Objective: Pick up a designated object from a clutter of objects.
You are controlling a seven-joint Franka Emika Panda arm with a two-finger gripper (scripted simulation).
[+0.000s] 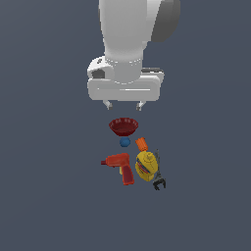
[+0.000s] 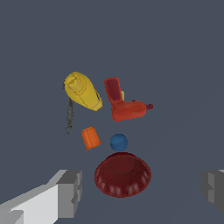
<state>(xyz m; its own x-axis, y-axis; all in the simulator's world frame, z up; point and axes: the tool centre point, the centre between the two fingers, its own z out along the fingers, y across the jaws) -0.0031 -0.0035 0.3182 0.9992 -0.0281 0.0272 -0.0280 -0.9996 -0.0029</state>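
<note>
Overhead, the empty gripper (image 1: 124, 104) hangs with jaws spread wide above the dark red bowl (image 1: 123, 126), the blue ball (image 1: 125, 142) lying at the bowl's six o'clock, nine o'clock of the orange piece (image 1: 141, 144).

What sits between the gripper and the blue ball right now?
The dark red bowl lies between the open gripper and the blue ball, clearest in the exterior view.

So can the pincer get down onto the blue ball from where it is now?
Probably yes, though it is tight. The pincer hangs open above the clutter, nothing over the blue ball. The red bowl and orange piece sit close beside it and could catch the fingers.
</note>
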